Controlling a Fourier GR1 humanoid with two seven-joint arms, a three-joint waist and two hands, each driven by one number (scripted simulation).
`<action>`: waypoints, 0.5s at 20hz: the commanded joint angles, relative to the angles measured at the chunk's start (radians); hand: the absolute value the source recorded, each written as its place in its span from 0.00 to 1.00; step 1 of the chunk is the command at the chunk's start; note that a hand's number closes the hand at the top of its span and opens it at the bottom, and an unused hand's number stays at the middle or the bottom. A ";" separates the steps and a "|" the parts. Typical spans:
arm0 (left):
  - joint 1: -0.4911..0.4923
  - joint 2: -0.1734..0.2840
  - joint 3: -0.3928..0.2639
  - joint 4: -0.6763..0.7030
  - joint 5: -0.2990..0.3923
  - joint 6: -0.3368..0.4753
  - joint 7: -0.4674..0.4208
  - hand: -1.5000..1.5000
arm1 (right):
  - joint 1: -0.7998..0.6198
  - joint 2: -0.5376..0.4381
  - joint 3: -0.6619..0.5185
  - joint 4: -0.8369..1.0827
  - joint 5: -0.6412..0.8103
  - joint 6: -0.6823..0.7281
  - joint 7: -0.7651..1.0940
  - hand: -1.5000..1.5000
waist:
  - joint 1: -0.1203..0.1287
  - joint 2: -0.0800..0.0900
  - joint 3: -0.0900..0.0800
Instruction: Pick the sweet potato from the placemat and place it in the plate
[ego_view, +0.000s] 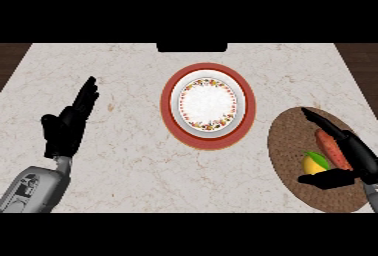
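Head view: the sweet potato (332, 149) lies on the brown round placemat (289, 150) at the right edge of the frame, just beside a yellow mango (315, 164). The right hand (353, 159) is spread open around it, fingers along its right side, thumb below the mango, not closed on it. The red-rimmed plate (209, 105) sits at upper centre on the marble counter (133, 165). The left hand (70, 122) rests open at the left, fingers pointing up
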 joint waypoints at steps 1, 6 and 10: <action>0.005 -0.001 0.016 0.016 -0.010 -0.027 0.000 0.50 | 0.063 -0.060 -0.052 -0.091 0.062 -0.055 -0.045 0.00 | -0.003 -0.002 -0.001; -0.005 -0.049 -0.007 -0.026 -0.059 0.012 0.041 0.50 | 0.043 -0.190 -0.163 -0.175 0.033 0.028 0.065 0.00 | 0.001 -0.003 -0.001; -0.019 -0.027 0.006 -0.009 -0.056 0.004 0.042 0.50 | 0.034 -0.392 -0.145 -0.155 0.108 0.149 0.190 0.00 | 0.002 -0.004 -0.003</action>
